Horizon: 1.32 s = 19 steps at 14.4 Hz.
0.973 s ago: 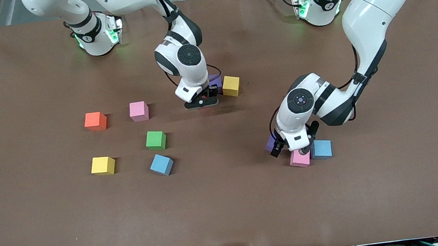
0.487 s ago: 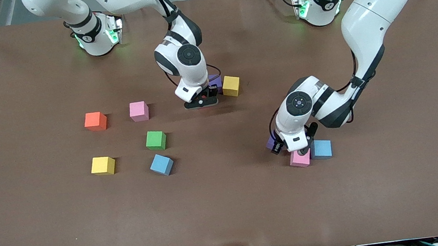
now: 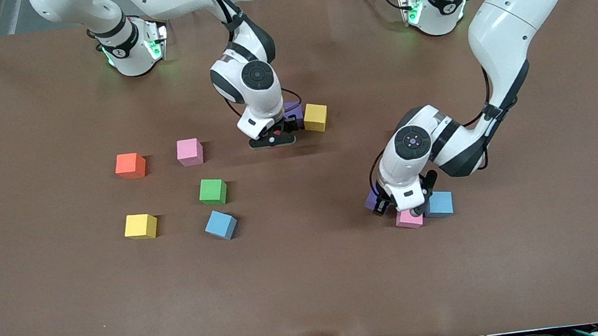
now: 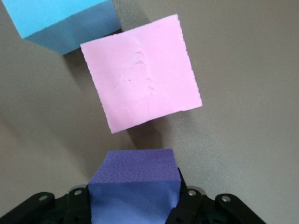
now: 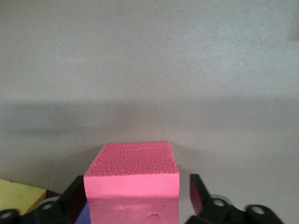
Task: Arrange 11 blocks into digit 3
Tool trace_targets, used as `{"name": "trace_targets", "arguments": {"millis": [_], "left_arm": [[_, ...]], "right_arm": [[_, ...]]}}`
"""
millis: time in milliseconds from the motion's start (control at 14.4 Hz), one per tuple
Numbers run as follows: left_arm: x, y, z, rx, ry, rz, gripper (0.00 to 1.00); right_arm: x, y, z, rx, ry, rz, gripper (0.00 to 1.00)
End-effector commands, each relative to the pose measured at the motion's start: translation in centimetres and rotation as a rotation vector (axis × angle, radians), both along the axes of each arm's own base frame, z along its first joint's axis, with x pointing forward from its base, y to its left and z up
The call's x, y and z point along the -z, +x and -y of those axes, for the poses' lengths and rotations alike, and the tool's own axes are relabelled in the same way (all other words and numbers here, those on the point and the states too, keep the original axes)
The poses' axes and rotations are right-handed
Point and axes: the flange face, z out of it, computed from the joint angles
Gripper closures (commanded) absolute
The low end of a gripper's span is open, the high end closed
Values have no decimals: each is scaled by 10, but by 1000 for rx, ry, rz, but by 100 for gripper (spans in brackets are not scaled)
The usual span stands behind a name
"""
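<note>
A: From the front, what is noted first?

B: The left gripper (image 3: 382, 204) is seen clamped on a purple block (image 3: 371, 199), low over the table toward the left arm's end, just beside a pink block (image 3: 409, 219) and a light blue block (image 3: 440, 203). If the held block is carried off without being raised clear, the pink one could be clipped and dragged askew.

A: And the right gripper (image 3: 272, 138)?

B: It is set down mid-table, next to a second purple block (image 3: 294, 112) and a yellow block (image 3: 315, 117). Those two could be nudged if the hand is swung sideways rather than lifted.

A: What is added by the left wrist view?

B: The purple block is shown pinched near its edge, so it could be twisted in the grip (foam gives). The pink block lies turned at an angle close by, so a corner could be caught.

A: And the right wrist view?

B: A red block (image 5: 132, 177) is seen between parted fingers (image 5: 198, 191), with a gap on one side, so it is judged released. On the other side no gap can be made out. If the foam sticks there, the block could be tipped out of line when the hand is raised.
</note>
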Motion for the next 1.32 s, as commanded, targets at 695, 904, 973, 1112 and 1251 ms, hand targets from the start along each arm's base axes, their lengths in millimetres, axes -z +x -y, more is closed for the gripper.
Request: {"name": "trace_targets", "arguments": {"millis": [695,904,973,1112,1251], "left_arm": [[-12,-50,67,-58,54,-37,68],[-14,-51,72,-73,49,-34,68],[-15,-51,73,-73,49,-33,68],[-16,-50,72,-76,47,-31,68],[-17,-50,72,-76,47,-29,68]], "right_arm": [[-94,90,108,239,-12,-13,0],[-92,114,136,292,2,7,0],[-83,118,143,303,-7,-1,0],[-68,131,165,326,-17,-7,0],[-62,145,189,323,-12,-2,0]]}}
